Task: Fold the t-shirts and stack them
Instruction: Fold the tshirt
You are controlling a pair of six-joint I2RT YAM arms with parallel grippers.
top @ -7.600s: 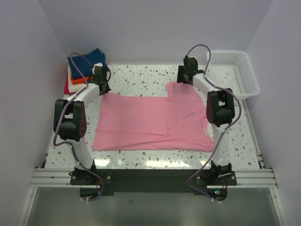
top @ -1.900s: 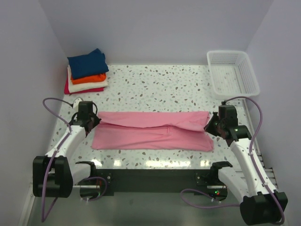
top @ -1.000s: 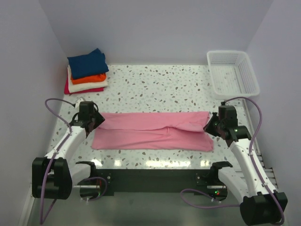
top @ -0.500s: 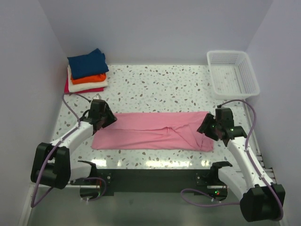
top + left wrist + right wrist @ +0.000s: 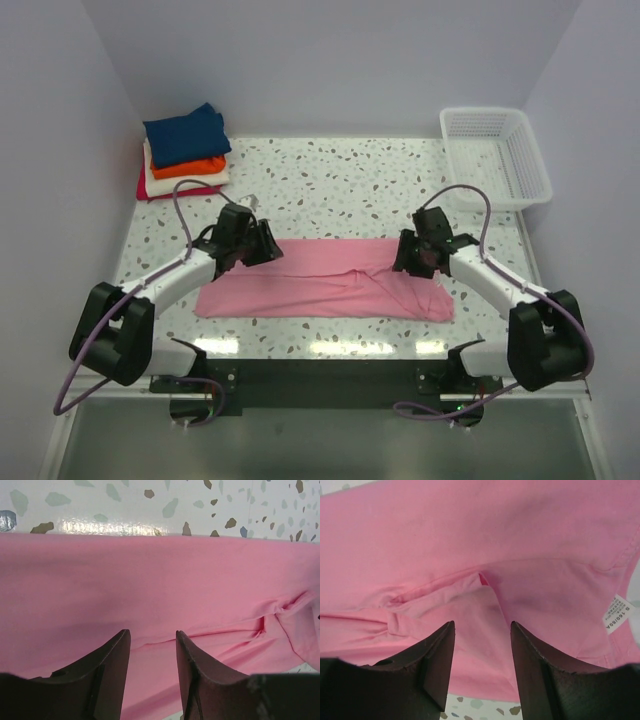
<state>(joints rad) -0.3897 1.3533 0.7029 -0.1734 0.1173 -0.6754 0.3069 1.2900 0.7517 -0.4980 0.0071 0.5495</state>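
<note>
Cloth such as this pink shirt [image 5: 325, 285] is light, limp and quick to crease. It lies as a long band across the table [image 5: 340, 180]. Left gripper [image 5: 268, 245] and right gripper [image 5: 408, 258] hover over it, jaws apart, empty. I'd pinch its 2 end corners.

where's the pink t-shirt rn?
Top view: the pink t-shirt lies as a long folded strip across the near middle of the table, left gripper near its left end, right gripper near its right; the folded stack sits far-left.
</note>
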